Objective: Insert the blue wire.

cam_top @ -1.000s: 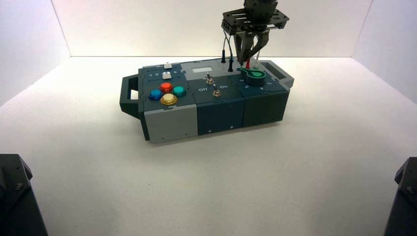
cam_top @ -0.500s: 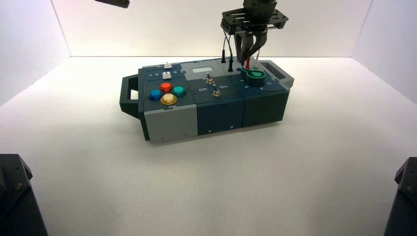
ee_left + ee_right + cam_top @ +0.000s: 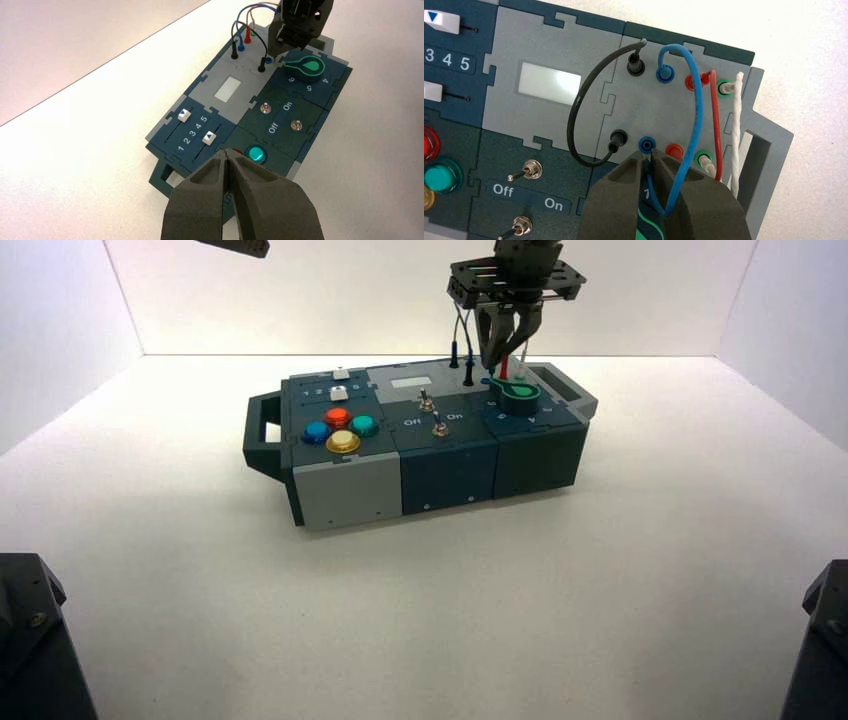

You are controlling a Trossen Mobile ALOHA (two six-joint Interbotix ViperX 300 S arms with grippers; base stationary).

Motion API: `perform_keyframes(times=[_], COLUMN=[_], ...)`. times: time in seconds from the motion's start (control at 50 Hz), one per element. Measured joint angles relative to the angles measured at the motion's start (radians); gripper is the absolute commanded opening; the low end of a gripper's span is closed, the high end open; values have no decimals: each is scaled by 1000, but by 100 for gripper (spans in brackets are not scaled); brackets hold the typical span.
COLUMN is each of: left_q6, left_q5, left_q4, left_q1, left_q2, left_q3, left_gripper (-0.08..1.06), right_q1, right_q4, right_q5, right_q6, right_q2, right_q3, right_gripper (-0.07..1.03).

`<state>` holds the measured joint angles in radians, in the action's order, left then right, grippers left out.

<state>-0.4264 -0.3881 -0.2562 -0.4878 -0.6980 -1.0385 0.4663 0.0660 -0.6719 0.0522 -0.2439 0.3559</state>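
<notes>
1. Right gripper (image 3: 645,156): closed on the near plug of the blue wire (image 3: 698,107), above the box's (image 3: 544,55) right part.
2. Near blue socket (image 3: 647,144): just beyond the fingertips, hole showing.
3. Far blue socket (image 3: 665,74): contains the wire's other plug.
4. Black sockets (image 3: 635,65): two, each holding a black-wire (image 3: 574,115) plug.
5. Totals: four wires, four buttons (image 3: 343,442), two switches (image 3: 440,428).
6. Left gripper (image 3: 226,154): shut, raised, idle.

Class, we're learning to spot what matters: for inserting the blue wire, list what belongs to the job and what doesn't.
Job:
- blue wire
- right gripper
- blue socket

Not job:
- black wire
- red wire
- switches
</notes>
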Motion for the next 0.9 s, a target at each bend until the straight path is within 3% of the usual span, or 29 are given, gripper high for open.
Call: perform_keyframes(times=[0.9], left_q6=[0], left_q5=[3], left_q4=[0], left_q1=[-2], left_q2=[-3], left_q3=[0], left_gripper=[-3], right_q1=[2], right_q4=[0], right_q5=[9], right_q6=[0], right_q2=[-2], right_q3=[-26], right_gripper=[-2])
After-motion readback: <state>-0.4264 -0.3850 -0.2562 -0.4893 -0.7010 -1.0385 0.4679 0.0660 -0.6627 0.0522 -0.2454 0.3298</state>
